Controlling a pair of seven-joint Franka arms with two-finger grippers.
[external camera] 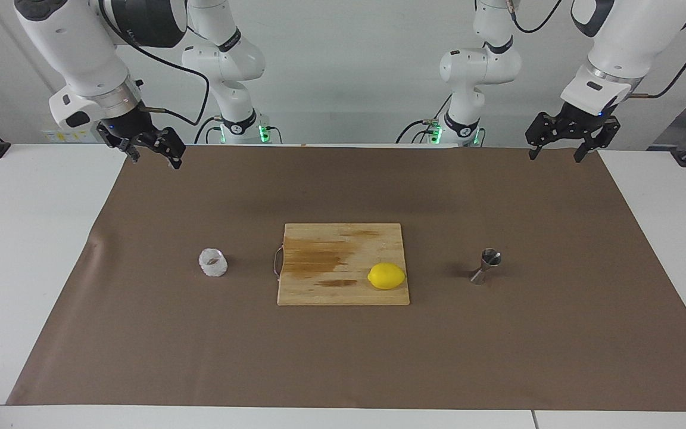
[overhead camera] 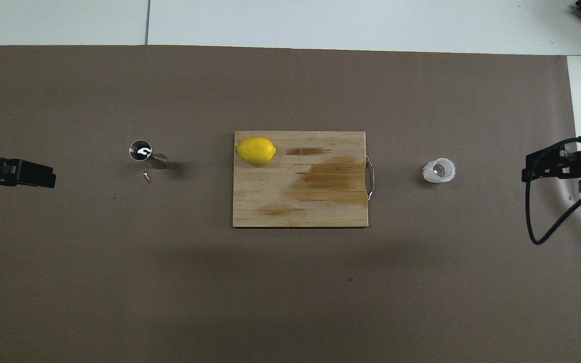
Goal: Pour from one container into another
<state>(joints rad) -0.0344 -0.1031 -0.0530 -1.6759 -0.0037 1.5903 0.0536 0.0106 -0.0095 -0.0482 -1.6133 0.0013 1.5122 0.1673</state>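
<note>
The clear knobbly glass cup [external camera: 213, 263] stands upright on the brown mat toward the right arm's end of the table; it also shows in the overhead view [overhead camera: 439, 171]. The small steel hourglass jigger [external camera: 486, 266] stands upright toward the left arm's end, also in the overhead view [overhead camera: 147, 154]. My right gripper [external camera: 155, 159] hangs open and empty in the air over the mat's right end, well away from the cup. My left gripper [external camera: 555, 156] hangs open and empty over the mat's left end, well away from the jigger. Both arms wait.
A wooden cutting board [external camera: 331, 292] with a metal handle lies between cup and jigger, stained brown. A yellow lemon [external camera: 386, 276] sits on the board's corner toward the jigger. A brown mat [external camera: 343, 357] covers the white table. Small specks lie on the mat by the jigger [overhead camera: 146, 176].
</note>
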